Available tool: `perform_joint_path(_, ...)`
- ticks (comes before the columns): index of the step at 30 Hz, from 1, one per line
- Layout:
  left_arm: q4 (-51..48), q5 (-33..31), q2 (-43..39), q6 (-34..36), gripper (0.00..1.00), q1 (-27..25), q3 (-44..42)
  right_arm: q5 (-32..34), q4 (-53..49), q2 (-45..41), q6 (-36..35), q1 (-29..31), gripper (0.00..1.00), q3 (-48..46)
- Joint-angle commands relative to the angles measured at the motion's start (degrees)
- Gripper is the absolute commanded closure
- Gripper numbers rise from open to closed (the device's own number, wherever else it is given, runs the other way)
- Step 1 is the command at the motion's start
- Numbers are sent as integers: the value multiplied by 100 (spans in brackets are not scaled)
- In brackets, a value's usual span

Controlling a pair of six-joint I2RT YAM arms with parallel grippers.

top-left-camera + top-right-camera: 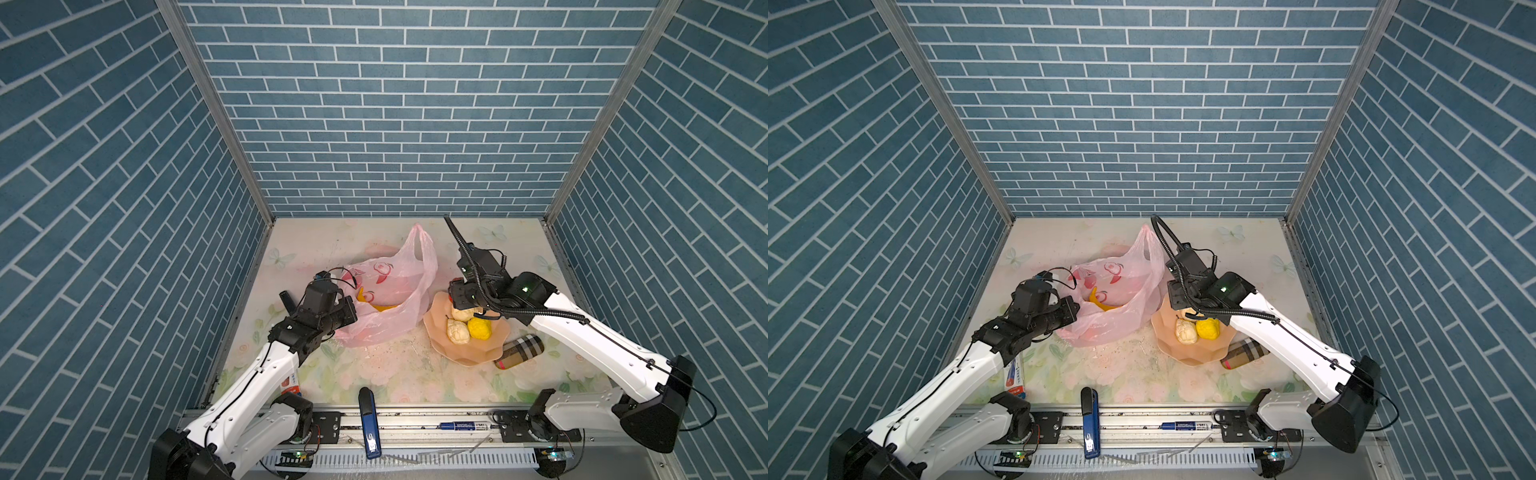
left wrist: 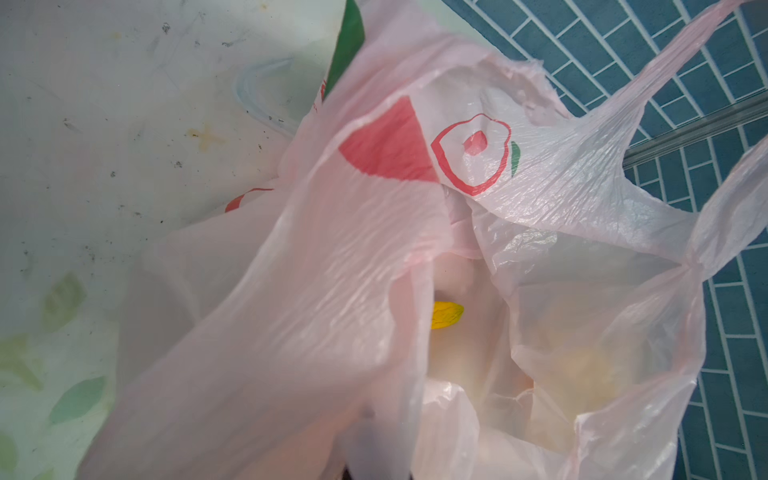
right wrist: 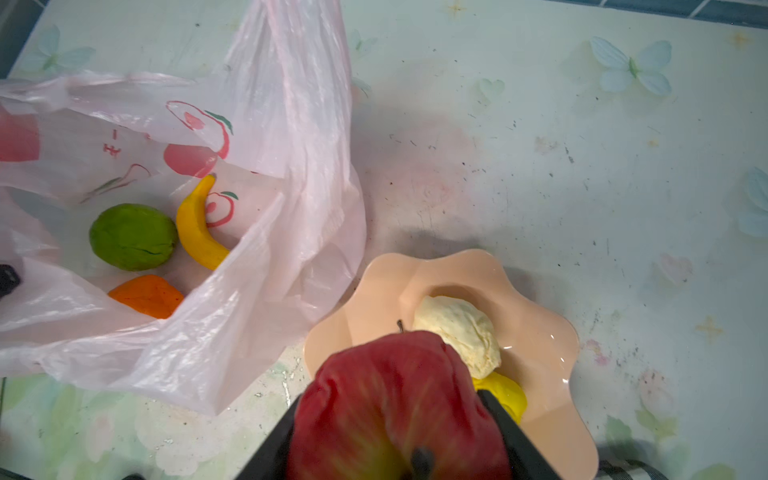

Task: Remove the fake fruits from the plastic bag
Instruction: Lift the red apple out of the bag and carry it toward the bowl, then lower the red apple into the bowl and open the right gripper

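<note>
A: The right gripper [image 3: 397, 434]?
B: Clamped on a red apple [image 3: 386, 395] over the plate [image 3: 374, 291], toward the right edge of the table [image 1: 374, 374].
A: The bag [image 1: 390, 291]?
B: Mid-table, further back. The left gripper [image 1: 347, 314] is closed, apparently pinching its rim. Inside: banana [image 3: 195, 232], green ball [image 3: 133, 237], orange ball [image 3: 147, 295].

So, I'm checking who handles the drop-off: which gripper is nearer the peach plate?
Right. The right gripper hangs over the plate, shut on the red fruit. The left gripper is across the plastic bag from it, pinching the bag's edge.
</note>
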Motion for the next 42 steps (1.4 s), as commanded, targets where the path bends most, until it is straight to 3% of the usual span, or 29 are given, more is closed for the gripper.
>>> perform_joint_path(1,-238,-184,-33,78,100,-14,173,31,126,24,48,-14,55,-326)
perform_joint_path(15,-456,-362,-6,4,100,-20,151,-703,1238,1149,-38,-14,54,-1029)
perform_joint_path(28,-494,-382,-29,-18,100,-21,57,-806,1432,1736,-10,-19,48,-1085)
perform_joint_path(42,-399,-389,32,-88,100,-16,38,-731,1422,1862,93,-17,30,-1198)
